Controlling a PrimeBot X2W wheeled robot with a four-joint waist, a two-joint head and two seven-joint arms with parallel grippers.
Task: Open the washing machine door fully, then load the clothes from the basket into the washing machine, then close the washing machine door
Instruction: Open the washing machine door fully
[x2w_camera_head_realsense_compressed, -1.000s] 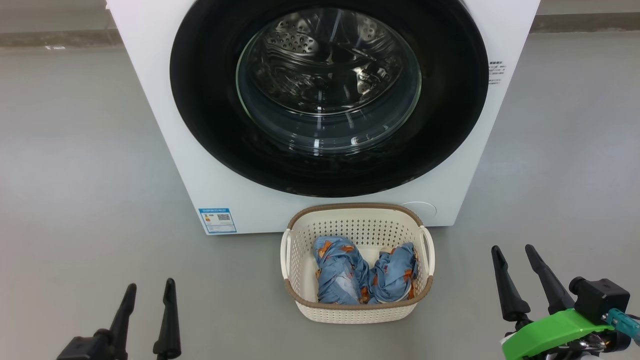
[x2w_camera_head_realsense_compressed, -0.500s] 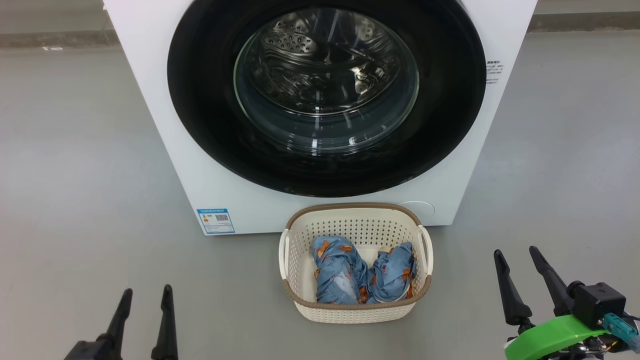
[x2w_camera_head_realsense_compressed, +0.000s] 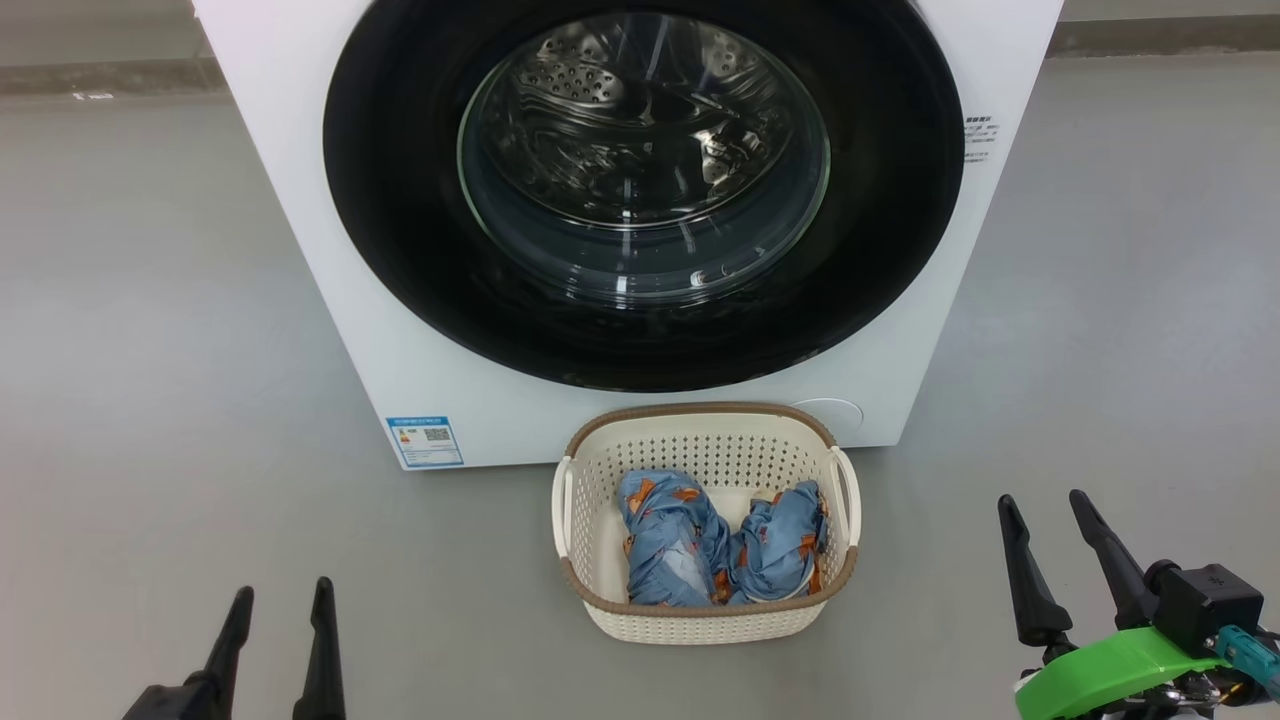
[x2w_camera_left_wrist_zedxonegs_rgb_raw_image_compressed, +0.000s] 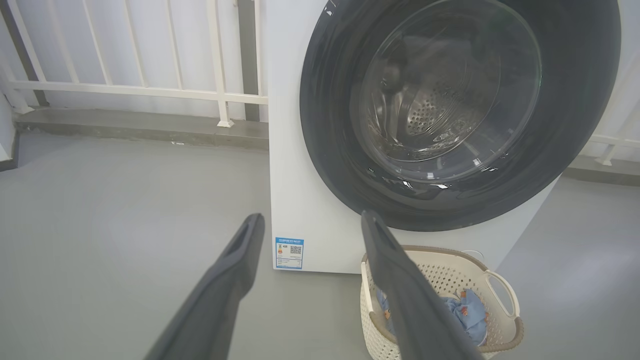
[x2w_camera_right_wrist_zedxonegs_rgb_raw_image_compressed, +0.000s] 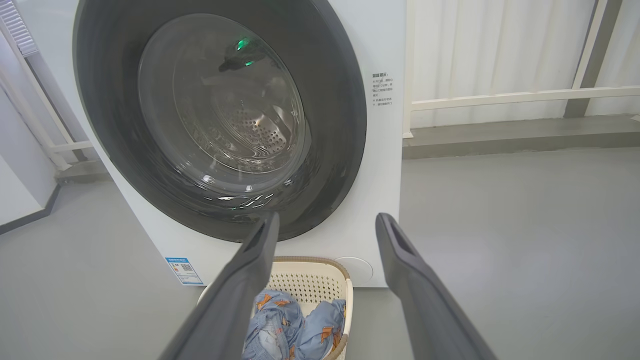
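Washing machine door (x2w_camera_head_realsense_compressed: 642, 190) still shut, clothes (x2w_camera_head_realsense_compressed: 720, 545) in basket (x2w_camera_head_realsense_compressed: 700, 412) on its near side; only cam drifted. Left gripper (x2w_camera_head_realsense_compressed: 283, 592) & right gripper (x2w_camera_head_realsense_compressed: 1040, 497) wide, empty, so opening not begun.

Grey floor (x2w_camera_head_realsense_compressed: 150, 300) spreads all round. Left wrist view: a white railing (x2w_camera_left_wrist_zedxonegs_rgb_raw_image_compressed: 150, 91) at ten o'clock above a low grey kerb (x2w_camera_left_wrist_zedxonegs_rgb_raw_image_compressed: 140, 127); right wrist view: a white rail (x2w_camera_right_wrist_zedxonegs_rgb_raw_image_compressed: 525, 95) at two o'clock

Black tapered fingers (x2w_camera_head_realsense_compressed: 1025, 580), green wrist bracket (x2w_camera_head_realsense_compressed: 1110, 672)
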